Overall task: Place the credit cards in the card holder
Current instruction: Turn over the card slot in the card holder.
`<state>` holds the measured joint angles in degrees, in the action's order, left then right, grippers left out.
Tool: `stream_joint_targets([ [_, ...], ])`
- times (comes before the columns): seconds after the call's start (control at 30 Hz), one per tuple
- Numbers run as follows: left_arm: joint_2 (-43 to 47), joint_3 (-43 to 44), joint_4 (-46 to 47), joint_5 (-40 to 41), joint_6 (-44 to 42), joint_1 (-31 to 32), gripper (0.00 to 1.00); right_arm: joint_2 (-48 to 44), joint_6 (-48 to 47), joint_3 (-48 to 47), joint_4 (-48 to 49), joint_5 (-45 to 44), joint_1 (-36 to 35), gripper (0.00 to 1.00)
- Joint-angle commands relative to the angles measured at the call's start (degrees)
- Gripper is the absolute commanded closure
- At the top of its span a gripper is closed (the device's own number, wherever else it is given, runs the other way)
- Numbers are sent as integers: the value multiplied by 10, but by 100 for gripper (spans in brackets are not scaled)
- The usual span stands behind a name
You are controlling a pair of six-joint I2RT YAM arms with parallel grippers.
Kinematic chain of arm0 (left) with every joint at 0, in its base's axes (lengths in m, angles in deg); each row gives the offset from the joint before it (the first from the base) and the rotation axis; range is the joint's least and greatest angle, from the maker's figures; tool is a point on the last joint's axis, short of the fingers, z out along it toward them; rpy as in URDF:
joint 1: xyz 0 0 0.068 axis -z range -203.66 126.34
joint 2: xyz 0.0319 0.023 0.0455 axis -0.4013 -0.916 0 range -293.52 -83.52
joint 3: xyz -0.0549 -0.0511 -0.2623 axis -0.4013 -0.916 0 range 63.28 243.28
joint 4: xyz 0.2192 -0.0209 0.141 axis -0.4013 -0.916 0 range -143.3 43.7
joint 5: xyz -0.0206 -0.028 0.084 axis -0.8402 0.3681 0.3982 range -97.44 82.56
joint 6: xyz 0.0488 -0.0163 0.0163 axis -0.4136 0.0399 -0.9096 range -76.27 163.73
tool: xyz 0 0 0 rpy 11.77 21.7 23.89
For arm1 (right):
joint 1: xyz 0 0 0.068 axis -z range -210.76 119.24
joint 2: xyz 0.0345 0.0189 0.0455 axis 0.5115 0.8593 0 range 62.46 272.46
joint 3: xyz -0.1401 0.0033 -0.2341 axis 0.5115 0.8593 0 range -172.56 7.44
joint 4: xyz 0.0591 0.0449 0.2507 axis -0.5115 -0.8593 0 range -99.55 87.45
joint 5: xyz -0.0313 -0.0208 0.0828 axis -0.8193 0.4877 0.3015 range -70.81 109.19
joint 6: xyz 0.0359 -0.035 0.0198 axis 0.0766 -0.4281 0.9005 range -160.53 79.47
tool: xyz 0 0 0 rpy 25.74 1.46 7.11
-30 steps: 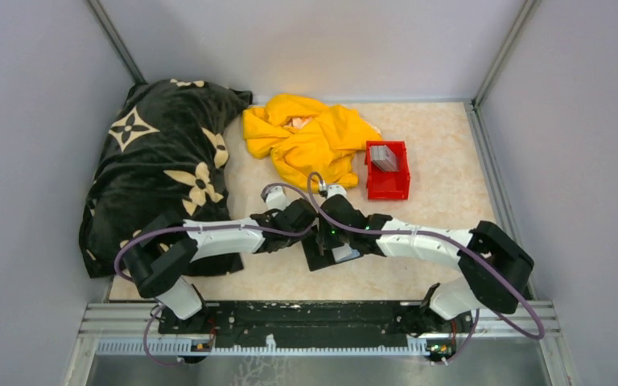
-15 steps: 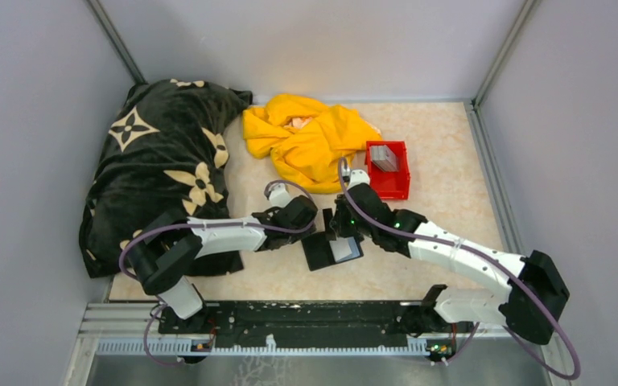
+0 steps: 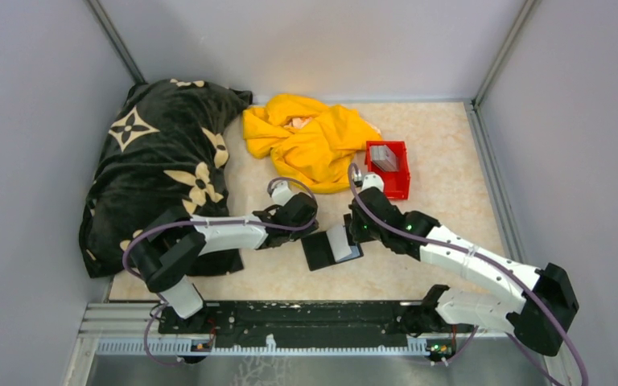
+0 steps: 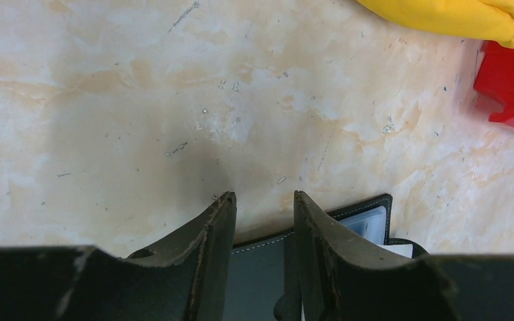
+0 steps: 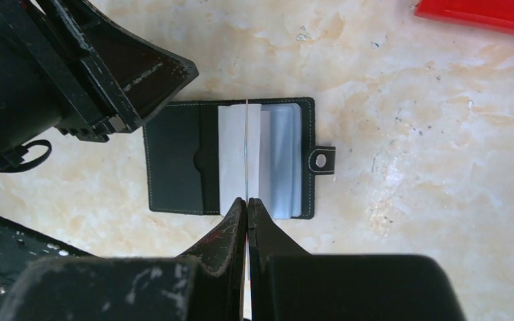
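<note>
Bench (image 3: pixel 442 161), marbled beige surface, inspected from above and from both wrists.

Card holder (image 3: pixel 319 251) lies open and flat at the near centre of the bench, between the two tools. In the right wrist view the card holder (image 5: pixel 174 160) shows a black cover on one half and pale slotted pockets on the other, with its snap tab (image 5: pixel 320 159) projecting from the pocket side.

Right tool (image 5: pixel 247 199): fingers pressed together, pinching one credit card (image 5: pixel 247 147), seen edge-on as a thin line over the middle of the open card holder. Whether the card's lower edge touches the pockets cannot be told. From above, the right tool (image 3: pixel 352 233) stands just right of the card holder.

Left tool (image 4: pixel 262 200): fingers spread, nothing clamped between them. It hangs over one edge of the card holder (image 4: pixel 261 274); contact cannot be confirmed. From above, the left tool (image 3: pixel 310 233) stands at the holder's left side.

Remaining credit cards (image 3: pixel 384 157): a grey stack inside the red bin (image 3: pixel 390 185), far and right of the card holder, well apart from it.

Also present: yellow cloth (image 3: pixel 310 145), bunched just left of the bin; black floral blanket (image 3: pixel 157 169) at far left.
</note>
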<state>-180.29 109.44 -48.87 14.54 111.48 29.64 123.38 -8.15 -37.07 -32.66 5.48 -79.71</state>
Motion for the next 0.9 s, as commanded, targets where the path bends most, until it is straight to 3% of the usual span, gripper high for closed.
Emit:
stream_joint_targets([
  [0.0, -77, -49, -134, -54, -31, -7, 54, -20, -10, 0, -21, -27, 3, 100],
  [0.87, -85, -57, -118, -72, -44, -17, 55, 62, -33, 23, 8, 9, 28, 100],
])
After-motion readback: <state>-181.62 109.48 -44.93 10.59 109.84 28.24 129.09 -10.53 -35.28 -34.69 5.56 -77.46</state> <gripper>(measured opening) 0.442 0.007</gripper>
